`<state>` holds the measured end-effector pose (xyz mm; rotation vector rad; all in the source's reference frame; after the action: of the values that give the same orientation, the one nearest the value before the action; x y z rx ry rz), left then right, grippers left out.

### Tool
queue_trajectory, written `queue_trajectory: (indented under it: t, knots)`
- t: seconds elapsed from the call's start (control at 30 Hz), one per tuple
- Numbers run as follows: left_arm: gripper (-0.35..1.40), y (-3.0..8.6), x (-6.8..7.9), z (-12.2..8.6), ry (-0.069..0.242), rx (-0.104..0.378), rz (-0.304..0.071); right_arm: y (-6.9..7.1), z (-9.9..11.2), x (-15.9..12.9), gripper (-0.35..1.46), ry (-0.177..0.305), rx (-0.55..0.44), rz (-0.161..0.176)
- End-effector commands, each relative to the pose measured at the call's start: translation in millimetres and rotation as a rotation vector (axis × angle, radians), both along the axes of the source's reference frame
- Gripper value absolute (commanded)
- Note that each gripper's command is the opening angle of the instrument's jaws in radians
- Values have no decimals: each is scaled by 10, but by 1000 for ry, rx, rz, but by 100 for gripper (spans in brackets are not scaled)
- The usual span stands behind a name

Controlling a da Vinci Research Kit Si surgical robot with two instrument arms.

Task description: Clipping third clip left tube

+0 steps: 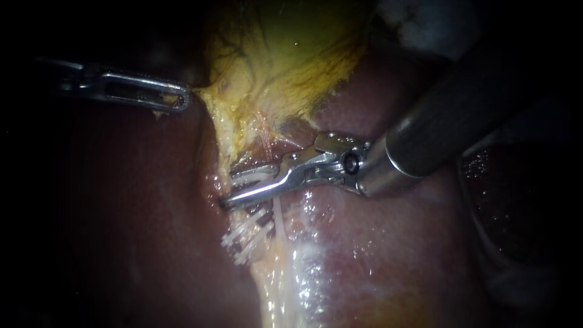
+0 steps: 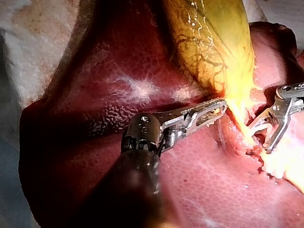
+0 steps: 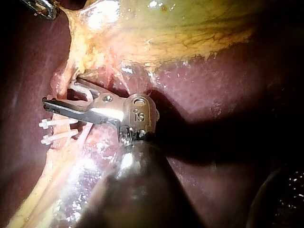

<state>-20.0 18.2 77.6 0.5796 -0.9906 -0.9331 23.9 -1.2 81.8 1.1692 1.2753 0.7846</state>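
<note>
The yellow gallbladder (image 1: 291, 54) lies on the dark red liver (image 1: 133, 212). My left instrument (image 1: 184, 100) comes in from the left, its jaws shut on the gallbladder's lower edge; the left wrist view shows the same hold (image 2: 221, 109). From the gallbladder's neck a pale tube (image 1: 279, 215) runs down. My right instrument (image 1: 229, 191) reaches in from the upper right, its jaws open across that strand of tissue, one on each side (image 3: 59, 93). Just below the jaws two white clips (image 1: 246, 234) sit side by side (image 3: 54, 130).
Wet pale tissue (image 1: 310, 273) runs down from the clips over the liver. White cloth (image 1: 419, 24) lies at the far upper right, and another dark lobe (image 1: 516, 200) bulges at the right. Cloth (image 2: 28, 28) also borders the liver in the left wrist view.
</note>
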Motion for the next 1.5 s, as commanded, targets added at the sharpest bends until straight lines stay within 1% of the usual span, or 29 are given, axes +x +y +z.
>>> queue_trajectory:
  t: [0.03,0.2,0.3,0.37,0.43,0.47,0.6,0.87,0.97,1.17,1.43,1.5]
  knots:
    - [-35,0,0,0,0,0,0,0,0,0,52,0,0,0]
    - [-35,0,0,0,0,0,0,-1,0,-2,53,4,0,-1]
    - [-35,0,0,0,0,0,0,-2,-1,-9,53,-7,-3,-10]
    - [-35,0,0,0,0,0,0,-2,-3,-16,53,-29,-14,-26]
    - [-35,0,0,0,0,0,0,-1,-5,-24,53,-57,-46,-48]
    - [-35,0,0,0,0,0,0,-1,-5,-27,53,-68,-49,-52]
    - [-35,0,0,0,0,0,0,-1,-6,-39,53,-69,-50,-59]
    - [-35,-1,0,0,0,0,0,-2,-7,-51,53,-78,-53,-72]
    - [-35,-1,0,0,0,0,0,-3,-6,-51,53,-86,-56,-77]
    - [-35,-1,0,0,0,0,0,-8,0,-48,53,-83,-61,-84]
    - [-35,-1,0,0,0,0,0,-13,6,-34,53,-81,-65,-98]
    - [-35,-1,0,0,0,0,0,-13,6,-30,53,-68,-61,-92]
